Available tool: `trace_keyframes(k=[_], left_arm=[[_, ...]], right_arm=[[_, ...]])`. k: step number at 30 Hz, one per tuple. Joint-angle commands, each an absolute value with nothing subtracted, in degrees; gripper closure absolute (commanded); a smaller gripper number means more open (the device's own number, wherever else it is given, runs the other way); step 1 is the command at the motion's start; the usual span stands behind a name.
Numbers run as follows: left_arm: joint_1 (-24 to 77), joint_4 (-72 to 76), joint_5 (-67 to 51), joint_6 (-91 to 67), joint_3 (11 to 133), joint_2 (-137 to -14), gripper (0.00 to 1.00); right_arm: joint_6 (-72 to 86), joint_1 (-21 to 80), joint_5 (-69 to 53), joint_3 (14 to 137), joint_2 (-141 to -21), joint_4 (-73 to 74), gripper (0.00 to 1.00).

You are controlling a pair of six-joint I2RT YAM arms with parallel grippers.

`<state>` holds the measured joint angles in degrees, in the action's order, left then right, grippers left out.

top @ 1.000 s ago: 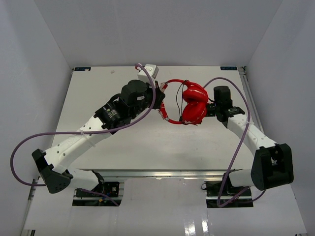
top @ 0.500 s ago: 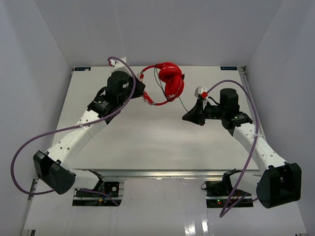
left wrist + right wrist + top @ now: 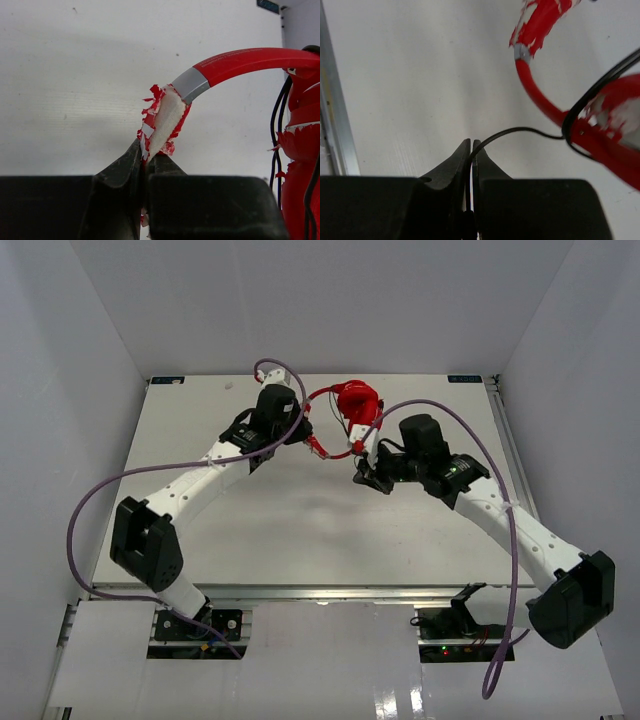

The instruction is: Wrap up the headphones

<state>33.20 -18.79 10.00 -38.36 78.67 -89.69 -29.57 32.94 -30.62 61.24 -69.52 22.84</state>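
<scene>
The red headphones point(image 3: 355, 405) hang above the back middle of the table, earcups together. My left gripper point(image 3: 303, 432) is shut on the worn whitish padding of the headband point(image 3: 165, 122); the red band point(image 3: 250, 60) curves right to the earcups point(image 3: 300, 150). My right gripper point(image 3: 362, 476) sits just below and right of the headphones, shut on the thin black cable point(image 3: 520, 131). The cable runs from my jaws up to a loop around the red band point(image 3: 540, 100) in the right wrist view.
Purple robot cables point(image 3: 450, 415) arc over both arms. The white table point(image 3: 300, 530) has raised edges at the back point(image 3: 320, 376) and right point(image 3: 505, 430). A metal rail point(image 3: 332, 115) shows at the left of the right wrist view.
The left arm moved down and slightly left, carrying the headphones along. The right gripper barely moved, staying near the headphones, with the cable now short between them.
</scene>
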Motion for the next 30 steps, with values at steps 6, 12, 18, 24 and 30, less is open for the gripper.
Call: trace_keyframes(k=[6, 12, 18, 24, 30], left_arm=[[32.7, -23.7, 6.7, -29.7, 84.3, -99.1, 1.0], [33.4, -28.7, -2.0, -23.5, 84.4, -104.5, 1.0], [33.7, -29.5, -5.6, -20.9, 81.7, -108.5, 1.0], [33.7, -29.5, -3.7, -20.3, 81.4, -111.8, 1.0], [33.7, -29.7, -3.9, -19.3, 82.0, -114.1, 1.0]], right_arm=[[-44.5, 43.5, 3.9, 66.1, -73.8, 30.6, 0.92], [-49.4, 47.7, 13.4, 61.2, -77.0, 28.4, 0.92], [-49.5, 48.8, 13.6, 57.4, -82.4, 21.6, 0.92], [-49.8, 49.1, 16.2, 55.5, -86.7, 12.3, 0.92], [-51.2, 49.1, 16.4, 57.3, -89.0, 10.3, 0.92]])
